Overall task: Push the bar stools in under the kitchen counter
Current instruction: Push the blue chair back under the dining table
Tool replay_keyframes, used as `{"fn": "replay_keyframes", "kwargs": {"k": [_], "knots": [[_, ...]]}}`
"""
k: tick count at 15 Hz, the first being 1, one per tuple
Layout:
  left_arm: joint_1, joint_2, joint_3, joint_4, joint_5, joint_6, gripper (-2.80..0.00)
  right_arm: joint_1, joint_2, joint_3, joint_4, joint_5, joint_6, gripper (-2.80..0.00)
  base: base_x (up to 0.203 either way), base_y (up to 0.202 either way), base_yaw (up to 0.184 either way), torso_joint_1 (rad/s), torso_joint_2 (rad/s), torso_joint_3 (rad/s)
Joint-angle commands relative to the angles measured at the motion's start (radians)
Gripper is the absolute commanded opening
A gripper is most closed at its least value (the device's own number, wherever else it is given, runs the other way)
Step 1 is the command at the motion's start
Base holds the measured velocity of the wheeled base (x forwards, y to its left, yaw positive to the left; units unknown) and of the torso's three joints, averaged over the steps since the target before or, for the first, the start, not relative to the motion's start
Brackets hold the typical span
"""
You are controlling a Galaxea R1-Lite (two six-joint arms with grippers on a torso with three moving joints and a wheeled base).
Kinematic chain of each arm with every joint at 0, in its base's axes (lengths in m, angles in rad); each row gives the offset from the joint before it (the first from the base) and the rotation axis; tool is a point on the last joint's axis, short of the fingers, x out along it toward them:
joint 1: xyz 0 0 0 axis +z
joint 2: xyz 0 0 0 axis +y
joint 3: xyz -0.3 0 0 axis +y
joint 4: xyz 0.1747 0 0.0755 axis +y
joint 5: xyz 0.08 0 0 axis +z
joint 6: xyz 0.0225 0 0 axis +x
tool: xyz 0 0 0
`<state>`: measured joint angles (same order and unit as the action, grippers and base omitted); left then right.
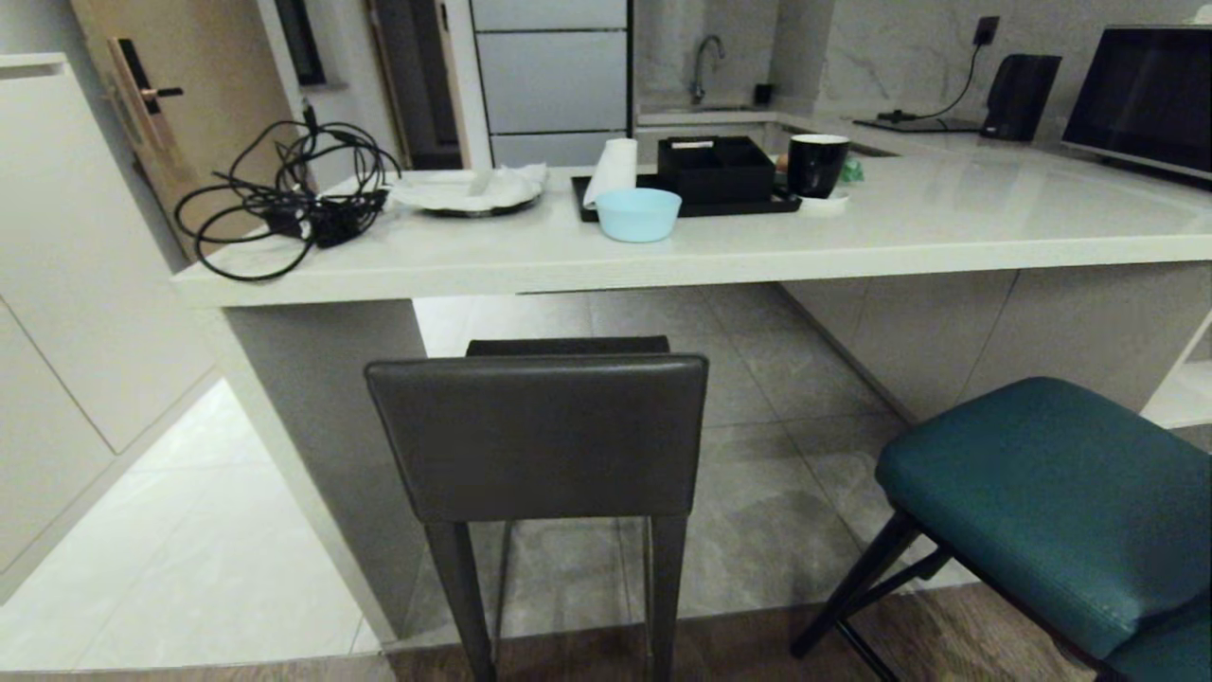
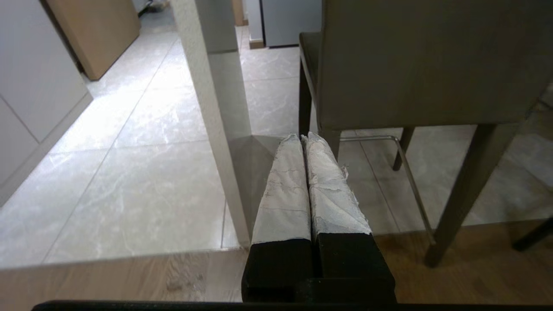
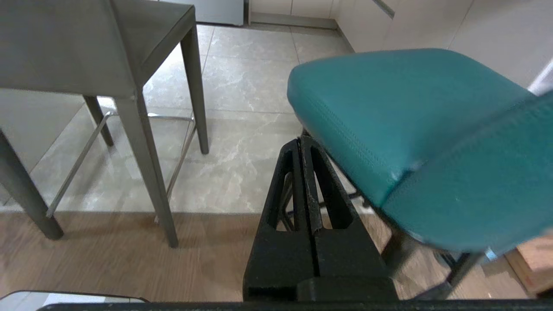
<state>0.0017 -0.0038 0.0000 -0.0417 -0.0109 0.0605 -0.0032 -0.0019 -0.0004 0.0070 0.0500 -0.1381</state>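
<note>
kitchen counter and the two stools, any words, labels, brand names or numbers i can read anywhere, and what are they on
No readable text in any view.
Black box on the kitchen counter: a small pale strip at its rim, too small to read.
Microwave, black mug, door handle: no marking can be made out.
Grey stool, teal stool: plain upholstery, no tag or logo showing.

A dark grey leather square-backed stool stands partly under the glossy white stone-look desk, a teal cushioned stool well out.
</note>
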Motion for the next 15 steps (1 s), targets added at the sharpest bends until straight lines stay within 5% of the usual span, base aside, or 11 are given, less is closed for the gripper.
{"fn": "replay_keyframes", "kwargs": {"k": [1, 11, 15], "knots": [[0.000, 0.002, 0.018, -0.001, 0.000, -0.001, -2.80, 0.000, 0.002, 0.000, 0.004, 0.001, -0.002, -2.80, -0.178, 0.000, -0.002, 0.010, 0.00, -0.002], [0.000, 0.002, 0.018, -0.003, 0.002, -0.021, -2.80, 0.000, 0.002, 0.000, 0.002, 0.002, -0.005, -2.80, -0.197, 0.000, -0.001, 0.003, 0.00, 0.003], [0.000, 0.002, 0.018, -0.007, 0.009, -0.059, -2.80, 0.000, 0.002, 0.000, 0.003, -0.006, 0.028, -2.80, -0.024, 0.000, -0.001, -0.002, 0.00, 0.000]]}}
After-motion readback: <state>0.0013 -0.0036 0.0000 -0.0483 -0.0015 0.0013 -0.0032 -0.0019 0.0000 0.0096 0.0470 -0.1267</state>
